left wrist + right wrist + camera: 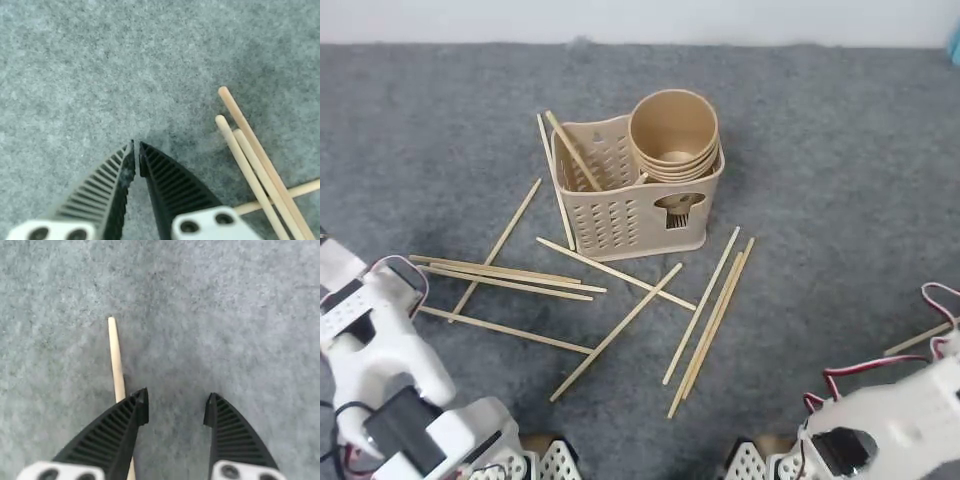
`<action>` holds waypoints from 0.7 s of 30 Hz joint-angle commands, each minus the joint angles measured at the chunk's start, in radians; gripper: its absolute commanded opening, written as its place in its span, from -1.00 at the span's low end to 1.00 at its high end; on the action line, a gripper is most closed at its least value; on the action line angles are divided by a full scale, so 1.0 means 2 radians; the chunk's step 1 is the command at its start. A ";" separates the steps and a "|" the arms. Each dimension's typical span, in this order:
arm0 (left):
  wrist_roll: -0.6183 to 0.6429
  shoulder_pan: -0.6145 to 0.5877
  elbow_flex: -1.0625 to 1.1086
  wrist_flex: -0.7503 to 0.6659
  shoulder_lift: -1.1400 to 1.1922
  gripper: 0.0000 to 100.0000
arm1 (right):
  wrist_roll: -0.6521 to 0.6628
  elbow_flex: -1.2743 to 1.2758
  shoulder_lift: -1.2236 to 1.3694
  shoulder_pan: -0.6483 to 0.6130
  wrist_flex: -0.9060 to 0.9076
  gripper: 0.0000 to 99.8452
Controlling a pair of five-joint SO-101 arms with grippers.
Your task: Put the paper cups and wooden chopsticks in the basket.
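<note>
1. Where the camera looked down from above, the basket (620,215) stood at the upper centre of the frame on grey carpet (840,150). A stack of paper cups (673,135) sat in its right compartment, and two leaning chopsticks (570,150) rested in its left one. Loose chopsticks (620,325) lay scattered across the middle of the frame, below and beside the basket. A single chopstick (920,338) lay apart at the right edge. The left arm (380,370) sat at the lower left and the right arm (890,420) at the lower right.
2. On the left wrist camera, the left gripper (136,145) had its jaws almost together with nothing between them. Three chopstick ends (250,170) lay just beside it, crossed by a fourth stick.
3. On the right wrist camera, the right gripper (176,402) had its jaws apart and held nothing. The single chopstick (116,365) ran past one finger (125,425).
</note>
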 commanded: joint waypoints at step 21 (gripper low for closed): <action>0.001 0.002 -0.019 -0.010 0.001 -0.97 | -0.002 -0.038 -0.023 0.004 0.028 -0.99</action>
